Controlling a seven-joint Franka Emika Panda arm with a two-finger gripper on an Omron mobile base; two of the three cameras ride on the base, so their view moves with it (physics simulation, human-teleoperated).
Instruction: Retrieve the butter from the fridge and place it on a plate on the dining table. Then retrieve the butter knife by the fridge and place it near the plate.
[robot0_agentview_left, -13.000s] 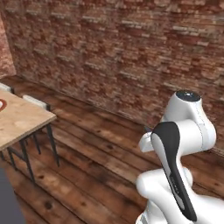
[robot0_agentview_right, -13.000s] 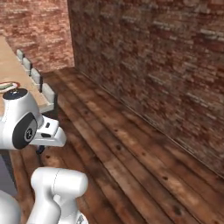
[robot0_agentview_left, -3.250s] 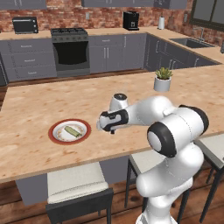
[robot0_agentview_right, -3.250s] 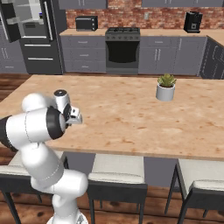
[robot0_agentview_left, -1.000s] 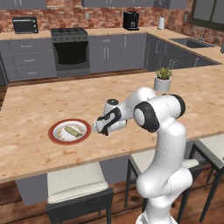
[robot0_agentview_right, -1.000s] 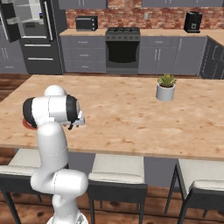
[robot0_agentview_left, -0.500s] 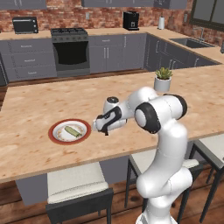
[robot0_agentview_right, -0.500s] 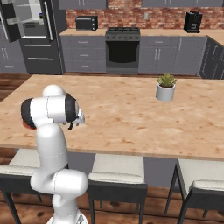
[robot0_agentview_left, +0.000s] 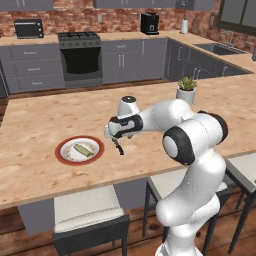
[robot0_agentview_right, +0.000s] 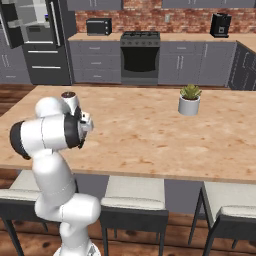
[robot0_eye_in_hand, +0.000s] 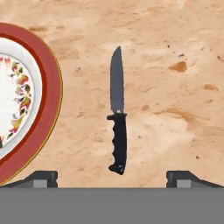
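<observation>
The butter knife (robot0_eye_in_hand: 117, 114) lies flat on the desk (robot0_agentview_left: 35, 125) just beside the plate (robot0_agentview_left: 79, 149), apart from its red-brown rim, and the jaws stand wide with nothing between them, the gripper (robot0_agentview_left: 118, 145) hanging right above the knife. The butter (robot0_agentview_left: 83, 150) rests on the plate's white centre. By the look of it, both items are placed, so the step in hand is the release and retreat. To do that well, the hand should lift straight up from the knife with the jaws kept wide, so neither fingertip (robot0_eye_in_hand: 40, 177) clips the handle and drags it toward the plate or spins it. In the hand view, the knife's long axis runs alongside the plate's near rim, roughly parallel to its edge. The pointed blade aims away from the fingertips, and the black handle ends toward them, midway between the 2 tips.
</observation>
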